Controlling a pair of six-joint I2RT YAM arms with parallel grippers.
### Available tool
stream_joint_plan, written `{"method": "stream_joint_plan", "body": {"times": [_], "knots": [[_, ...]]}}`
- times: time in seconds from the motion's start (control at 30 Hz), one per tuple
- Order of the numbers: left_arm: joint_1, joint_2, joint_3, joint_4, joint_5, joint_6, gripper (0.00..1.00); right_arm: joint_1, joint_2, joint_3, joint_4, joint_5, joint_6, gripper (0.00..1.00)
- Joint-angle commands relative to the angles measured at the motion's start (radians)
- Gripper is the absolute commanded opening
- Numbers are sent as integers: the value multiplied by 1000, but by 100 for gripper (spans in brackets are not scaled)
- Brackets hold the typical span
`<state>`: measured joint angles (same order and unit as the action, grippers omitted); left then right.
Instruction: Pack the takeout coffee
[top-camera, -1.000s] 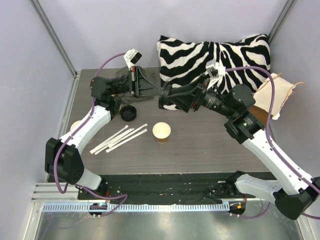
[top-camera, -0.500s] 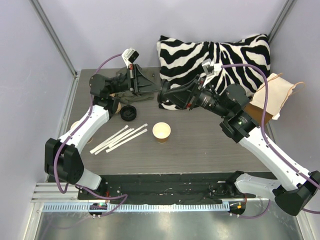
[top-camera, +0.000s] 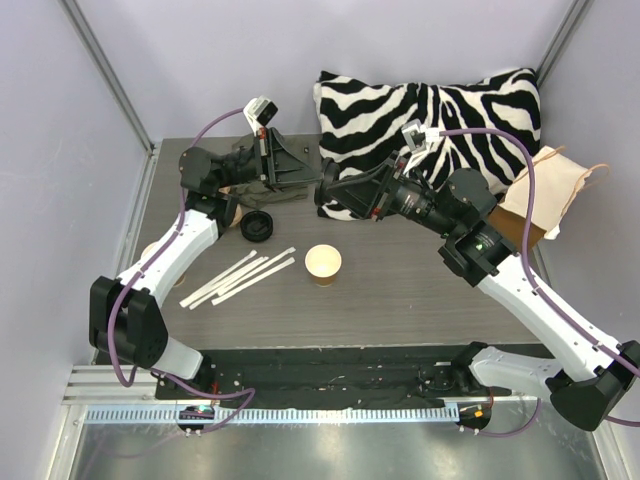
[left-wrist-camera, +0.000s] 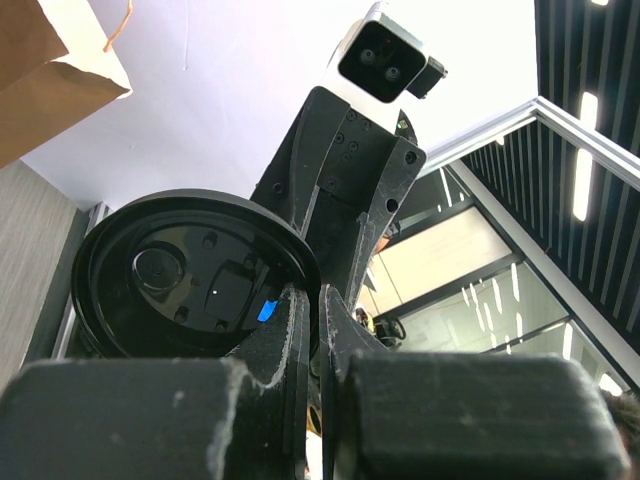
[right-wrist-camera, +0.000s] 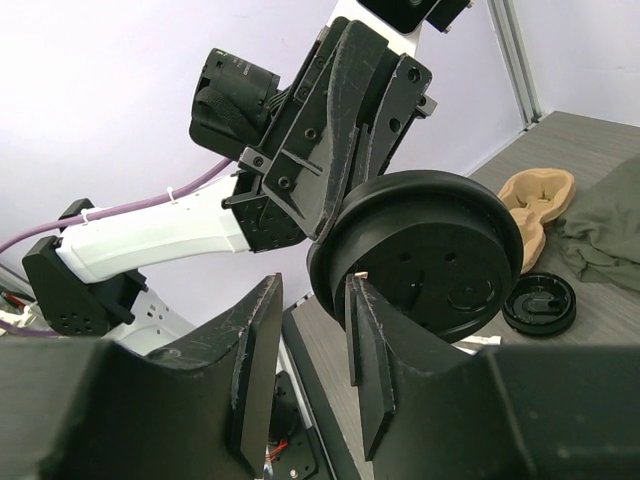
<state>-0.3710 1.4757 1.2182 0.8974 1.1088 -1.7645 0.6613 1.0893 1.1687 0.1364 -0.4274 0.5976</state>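
Not much packed yet tbh: a black lid (right-wrist-camera: 430, 250) was clamped mid-air by the left gripper (left-wrist-camera: 318, 330), the right gripper (right-wrist-camera: 312, 340) was held with jaws parted at its rim, and the uncapped coffee cup (top-camera: 323, 262) was parked on the table below both, outside the pulp carrier (right-wrist-camera: 535, 205).

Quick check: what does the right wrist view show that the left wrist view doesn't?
Only the right wrist: a second lid on the table, the cup carrier and a green cloth. Only the left wrist: a paper bag corner and the right arm's camera. Both: the held black lid, pinched by the left fingers, with the right fingers open at its rim.
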Motion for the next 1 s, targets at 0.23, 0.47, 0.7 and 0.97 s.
{"method": "stream_joint_plan", "body": {"times": [0.23,0.47,0.7,0.97], "knots": [[-2,-18,9,31,-36,-10,0,24,7,5,15,7,-4,45],[-2,-17,10,41,-30,-18,0,24,-2,0,-12,33,-35,45],[-2,-15,-2,35,-38,-9,0,24,6,9,0,30,-47,35],[-13,-18,-9,32,-35,-6,0,23,31,34,12,24,-47,3]]}}
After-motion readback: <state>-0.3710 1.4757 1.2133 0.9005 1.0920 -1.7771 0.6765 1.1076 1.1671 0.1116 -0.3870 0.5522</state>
